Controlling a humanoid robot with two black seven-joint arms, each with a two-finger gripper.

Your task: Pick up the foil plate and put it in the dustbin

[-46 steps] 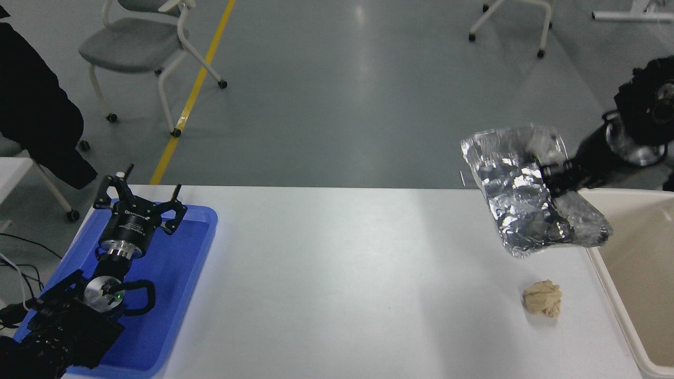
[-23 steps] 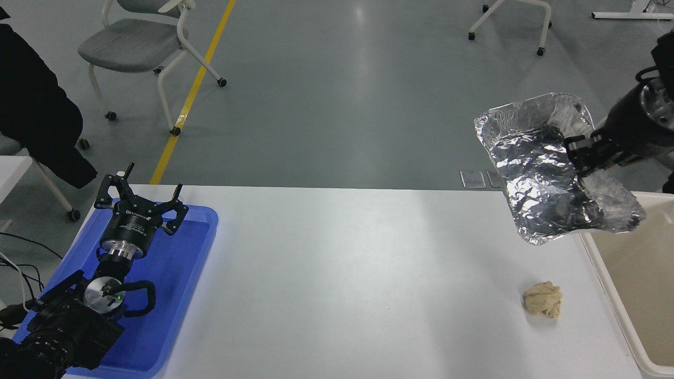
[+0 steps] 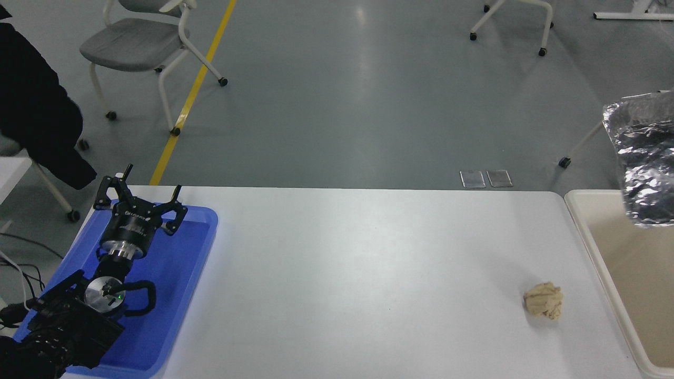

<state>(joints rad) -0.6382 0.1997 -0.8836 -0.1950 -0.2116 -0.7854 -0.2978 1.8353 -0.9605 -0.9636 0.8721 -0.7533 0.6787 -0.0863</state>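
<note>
Nearest the camera, the left arm is parked at the lower left over the blue tray [image 3: 184, 284], and the left gripper [image 3: 138, 202] has its jaws spread and holds nothing. A tan paper wad [image 3: 543, 300] lies on the white surface [image 3: 342, 273] near the right side, just short of the dustbin [image 3: 590, 247]. The wad is no part of this task and sits well clear of the arm's work.

The dustbin stands at the right end of the surface; only its left rim, part of its far rim and part of its cream interior show, and that part is bare.

Farther off, the foil plate [image 3: 645, 158] hangs in the air at the right edge, above the bin's far left corner and partly cut off by the frame. The right gripper is out of view, so its jaws cannot be assessed; the plate being aloft suggests it is held.

Judgement: the carry looks close to finished, with only the release outstanding.

Risks noted:
- The visible part of the plate overhangs the bin's rim region. A release here could let it catch the rim and tip onto the surface or the floor beyond.
- Foil is light and crumpled. It may cling to the jaws or drift sideways as it falls.
- The far rim is only partly in view, so the margin on that side cannot be confirmed.
</note>
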